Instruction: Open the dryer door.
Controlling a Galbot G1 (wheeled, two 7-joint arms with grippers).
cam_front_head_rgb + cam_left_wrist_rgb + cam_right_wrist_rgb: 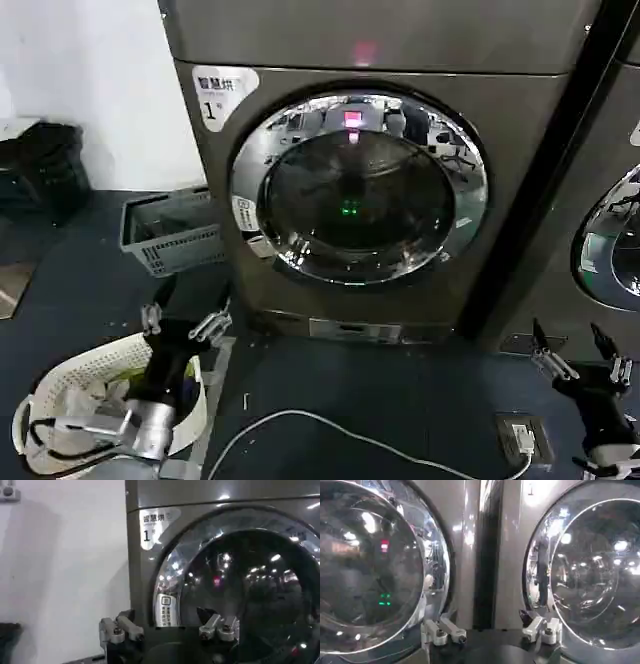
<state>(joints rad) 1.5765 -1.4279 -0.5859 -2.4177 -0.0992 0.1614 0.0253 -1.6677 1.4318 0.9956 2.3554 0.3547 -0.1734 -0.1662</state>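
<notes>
Head view: left pincer [186,323] low over the dark blue floor [400,400], in front of the lower left corner of the dryer [520,130], fingers spread and released, nothing between them. Metal fingertips point toward the machine but stay apart from it. Its black and silver arm runs back over a white perforated plastic laundry basket [60,380] with cloth inside, at the floor's near left corner.

Right pincer [578,360] also released, fingers splayed, empty, hovering above the floor at the near right, below the neighbouring dark grey machine [600,170]. A white cable [340,430] trails across the floor between the two arms to a small floor socket plate [522,435] just beside the right pincer.

Left wrist view: left pincer [170,630] open, facing the lower left rim of the dryer door [250,585]; white label with Chinese characters and "1" [152,525] sits on the dark grey-brown front panel above it.

Right wrist view: right pincer [492,630] open, aimed at the dark gap between the two machines, dryer door [365,565] to one side, neighbour's chrome-rimmed door [590,570] to the other.

Dryer door [358,187], large round porthole with wide shiny chrome rim and dark tinted glass, sits shut and flush in the dryer front; green and pink lights reflect in the glass. Grey slatted plastic crate [170,232] stands on the floor against the dryer's left side, by the white wall [90,70].
</notes>
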